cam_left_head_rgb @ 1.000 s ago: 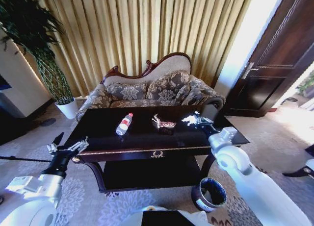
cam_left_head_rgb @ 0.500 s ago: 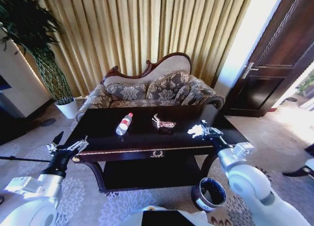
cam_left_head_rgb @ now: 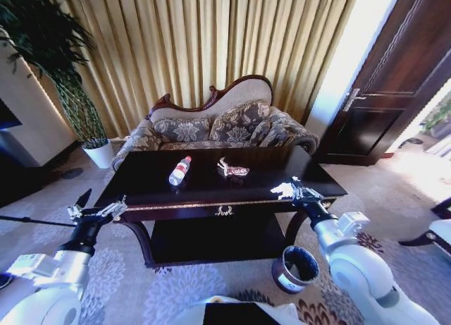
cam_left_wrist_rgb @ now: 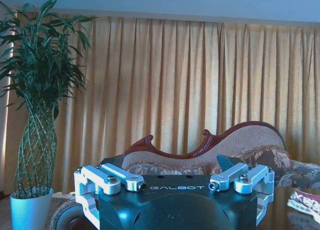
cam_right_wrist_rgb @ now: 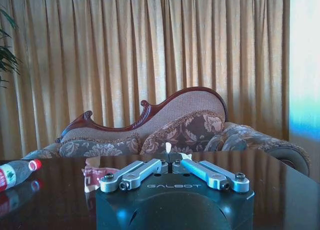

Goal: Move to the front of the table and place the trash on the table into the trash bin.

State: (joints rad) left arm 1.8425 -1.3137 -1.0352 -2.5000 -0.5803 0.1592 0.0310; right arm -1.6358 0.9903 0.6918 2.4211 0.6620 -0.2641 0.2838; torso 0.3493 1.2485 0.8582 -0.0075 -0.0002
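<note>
I have the right pincer [cam_left_head_rgb: 294, 191] closed on the white paper wad [cam_left_head_rgb: 282, 192], held over the table's [cam_left_head_rgb: 211, 198] front right corner, just inside its gold edge. From the right wrist camera the two fingers meet at the tips with a scrap of white paper poking up between them, so the hold looks thin. The trash bin [cam_left_head_rgb: 295, 268] stands on the carpet below and in front of that corner, beside the table leg. The bottle [cam_left_head_rgb: 179, 170] and the red-silver wrapper [cam_left_head_rgb: 233, 171] lie on the tabletop, well apart from the pincer, with the sofa [cam_left_head_rgb: 218, 120] behind.

My worry is the grip: a light wad pinched only at the tips could slip free on the way down and land on the carpet. The bin mouth is small and sits close to the table leg, so a careless descent could clip the table edge or knock the bin over. The left pincer [cam_left_head_rgb: 99, 212] hangs open off the table's left front corner, idle.
</note>
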